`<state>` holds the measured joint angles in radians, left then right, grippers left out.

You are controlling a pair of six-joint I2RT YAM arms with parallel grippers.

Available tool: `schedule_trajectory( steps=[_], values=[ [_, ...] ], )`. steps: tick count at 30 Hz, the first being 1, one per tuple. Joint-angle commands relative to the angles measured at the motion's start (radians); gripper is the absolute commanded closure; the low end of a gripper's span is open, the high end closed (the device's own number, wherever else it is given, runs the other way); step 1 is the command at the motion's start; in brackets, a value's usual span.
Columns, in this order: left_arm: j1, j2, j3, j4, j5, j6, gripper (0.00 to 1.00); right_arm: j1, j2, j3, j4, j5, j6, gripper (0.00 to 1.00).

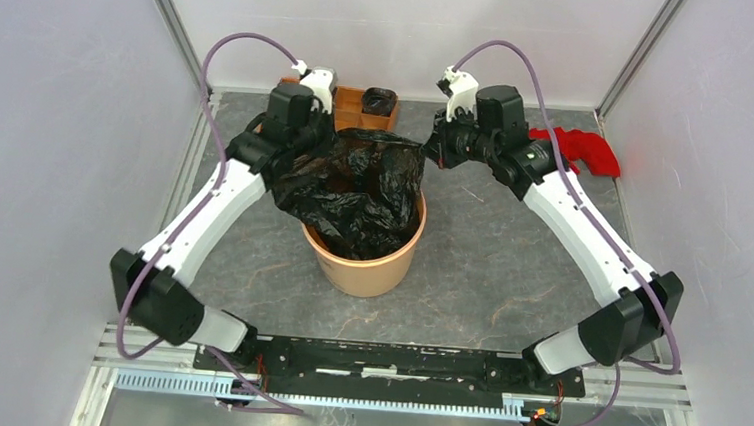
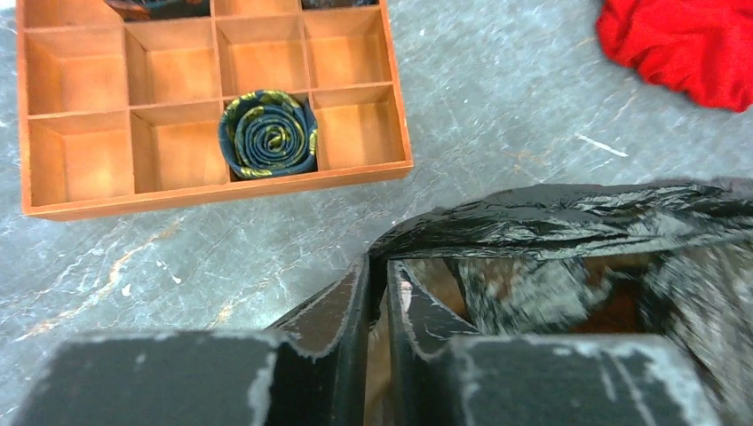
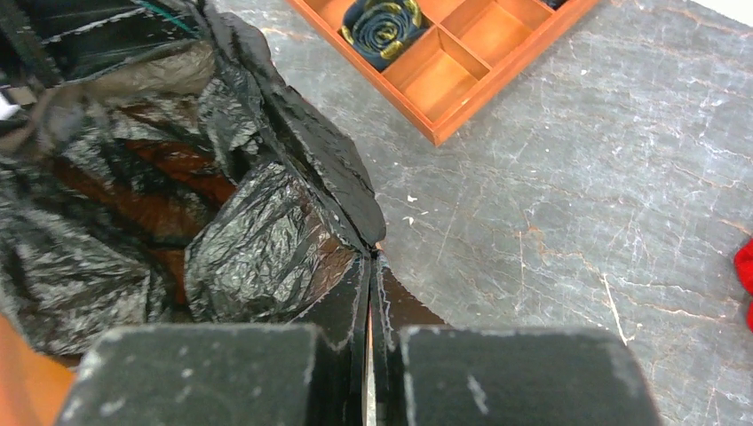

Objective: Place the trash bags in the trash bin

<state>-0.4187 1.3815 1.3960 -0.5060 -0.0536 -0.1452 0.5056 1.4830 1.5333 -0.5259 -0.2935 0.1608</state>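
The trash bag [image 1: 360,187], glossy crinkled black film, hangs spread over the mouth of the peach-orange trash bin [image 1: 364,270], with its lower part down inside. My left gripper [image 1: 307,153] is at the bag's far-left edge. In the left wrist view the left gripper [image 2: 380,262] is closed down to a narrow slit around the bag's rim [image 2: 577,217]. My right gripper [image 1: 435,155] holds the far-right edge; in the right wrist view the right gripper [image 3: 371,253] is shut tight on the film [image 3: 240,248]. The bin's wall [image 3: 22,382] shows at the lower left.
A wooden compartment tray [image 1: 353,101] stands just behind the bin, its front wall [image 2: 213,191] close to my left fingers, with a rolled dark bundle [image 2: 268,133] in one cell. A red cloth [image 1: 583,147] lies at the back right on the grey table.
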Motion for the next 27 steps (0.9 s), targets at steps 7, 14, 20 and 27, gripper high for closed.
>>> schedule_trajectory(
  steps=[7, 14, 20, 27],
  values=[
    [0.043, 0.203, 0.031, -0.054, 0.046, -0.095, 0.94, -0.003, 0.120, -0.081, -0.003, 0.084, -0.055, 0.99],
    [0.043, 0.042, -0.010, -0.105, 0.066, -0.093, 0.59, -0.003, 0.074, -0.030, -0.100, 0.148, -0.094, 0.87],
    [0.044, -0.078, 0.004, -0.169, -0.051, -0.072, 0.31, -0.003, 0.045, 0.166, -0.268, 0.357, -0.150, 0.48],
    [0.053, -0.175, -0.026, -0.218, -0.086, -0.061, 0.15, 0.034, -0.007, 0.271, -0.331, 0.340, -0.262, 0.34]
  ],
)
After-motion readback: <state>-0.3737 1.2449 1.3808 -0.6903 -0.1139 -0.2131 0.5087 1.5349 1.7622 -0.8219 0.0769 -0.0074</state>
